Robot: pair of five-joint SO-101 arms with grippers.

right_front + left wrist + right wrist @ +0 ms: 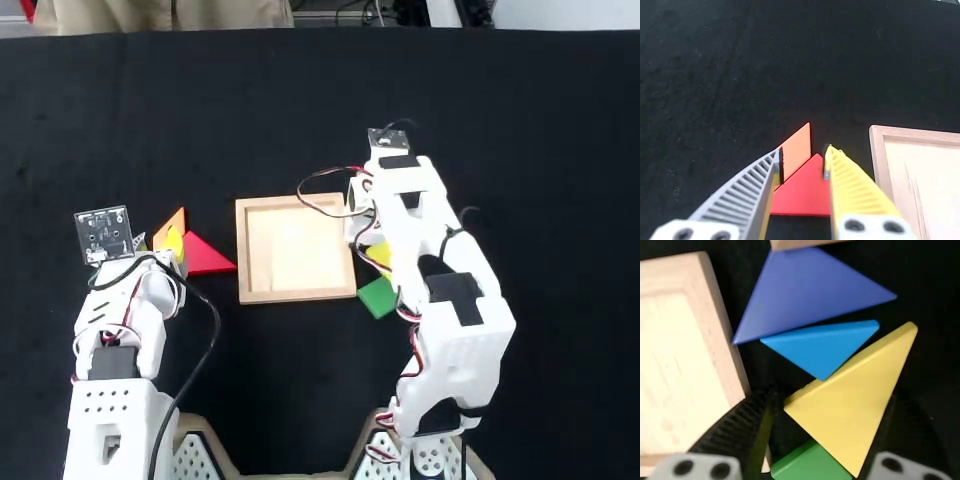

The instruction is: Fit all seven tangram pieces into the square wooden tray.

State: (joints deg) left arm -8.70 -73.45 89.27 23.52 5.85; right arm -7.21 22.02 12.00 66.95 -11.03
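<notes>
**Progress: 0 of 7 pieces seated**

The square wooden tray [247, 250] holds no piece. The left gripper [802, 167], jaws apart, hovers near the flat red triangle [802, 195], with a flat orange piece [797, 142] just beyond its tips. The large yellow triangle [855, 405] sits within the right gripper [825, 440]; whether it is clamped cannot be told.

The square wooden tray [295, 293] is pale and unpainted, smooth, matt, faintly grained. The black table cloth [300, 100] looks matt and slightly fuzzy. The yellow triangular piece [855, 405] and dark blue triangular piece [810, 290] have smooth, satin paint.

Robot lab: black-draped table [300, 100]
</notes>
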